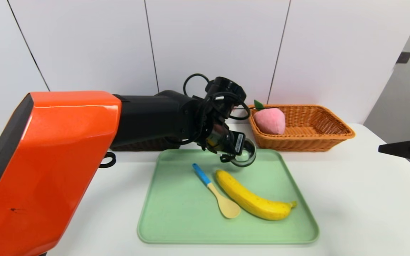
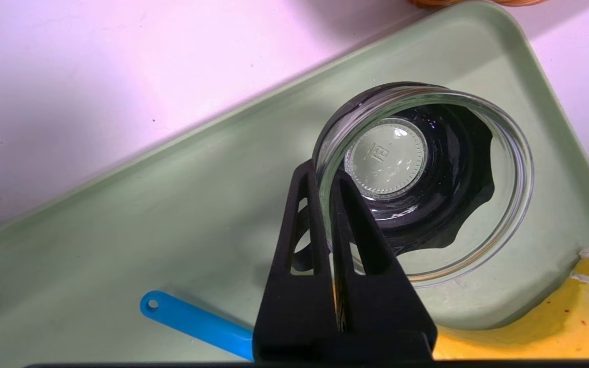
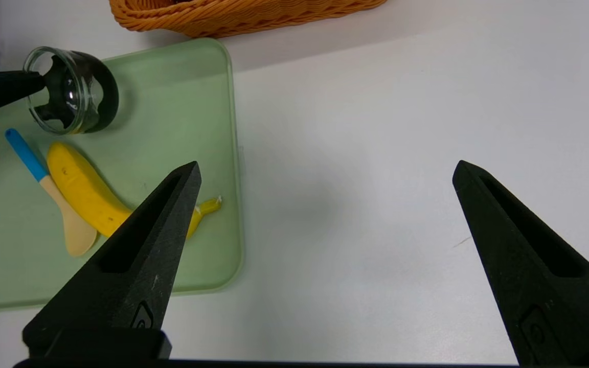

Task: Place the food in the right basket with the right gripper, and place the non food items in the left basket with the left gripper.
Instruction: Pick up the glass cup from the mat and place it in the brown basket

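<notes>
The left gripper (image 2: 325, 179) pinches the glass cup (image 2: 425, 179) by its rim, at the tray's (image 1: 176, 220) one o'clock, to carry it. The right gripper (image 3: 325, 174) waits, spread wide.

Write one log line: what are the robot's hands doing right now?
left gripper: shut on glass cup rim, over green tray | right gripper: open, parked over table | peach: in orange basket

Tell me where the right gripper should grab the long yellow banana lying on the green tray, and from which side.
Probably the thick middle of the long yellow banana, from above, the right gripper straddling its width. It lies flat on the green tray, so only its top and sides are free. The tan spoon with a blue handle lies close beside it, so that finger needs care.
</notes>
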Motion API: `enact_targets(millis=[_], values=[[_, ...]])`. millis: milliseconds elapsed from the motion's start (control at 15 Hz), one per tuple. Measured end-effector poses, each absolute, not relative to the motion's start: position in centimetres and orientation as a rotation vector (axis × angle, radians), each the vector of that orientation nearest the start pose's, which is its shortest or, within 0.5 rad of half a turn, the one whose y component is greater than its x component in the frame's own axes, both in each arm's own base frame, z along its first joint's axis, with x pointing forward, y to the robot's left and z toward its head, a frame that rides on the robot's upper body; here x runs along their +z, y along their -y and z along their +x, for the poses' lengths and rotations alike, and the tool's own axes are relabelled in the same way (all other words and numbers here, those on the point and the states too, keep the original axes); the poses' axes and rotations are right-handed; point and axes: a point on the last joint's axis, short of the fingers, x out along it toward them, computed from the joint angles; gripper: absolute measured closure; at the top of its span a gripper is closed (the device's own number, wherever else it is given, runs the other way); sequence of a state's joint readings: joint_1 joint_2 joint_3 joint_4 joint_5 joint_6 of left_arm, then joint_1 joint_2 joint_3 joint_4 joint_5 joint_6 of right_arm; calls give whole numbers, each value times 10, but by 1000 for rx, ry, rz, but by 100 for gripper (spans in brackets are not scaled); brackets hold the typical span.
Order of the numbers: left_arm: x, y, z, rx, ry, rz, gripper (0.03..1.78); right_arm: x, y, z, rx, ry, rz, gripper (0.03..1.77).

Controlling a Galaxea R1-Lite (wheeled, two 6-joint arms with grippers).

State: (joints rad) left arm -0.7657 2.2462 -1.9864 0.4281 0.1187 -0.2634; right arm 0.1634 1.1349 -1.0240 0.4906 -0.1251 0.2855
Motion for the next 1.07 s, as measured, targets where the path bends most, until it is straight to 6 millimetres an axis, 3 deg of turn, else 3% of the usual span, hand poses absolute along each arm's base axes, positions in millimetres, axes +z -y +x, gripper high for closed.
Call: enact_targets(millis=[267, 533, 800, 1067], values=[[216, 307, 324, -539, -668, 34, 172, 270, -20, 137, -47, -594, 190, 10], [263, 287, 306, -552, -577, -12, 172, 271, -20, 137, -48, -581, 196, 10], [321, 231, 293, -494, -461, -68, 172, 273, -21, 140, -30, -558, 231, 10], [345, 156, 309, -355, -412, -103, 172, 272, -21, 144, -34, -569, 232, 10]])
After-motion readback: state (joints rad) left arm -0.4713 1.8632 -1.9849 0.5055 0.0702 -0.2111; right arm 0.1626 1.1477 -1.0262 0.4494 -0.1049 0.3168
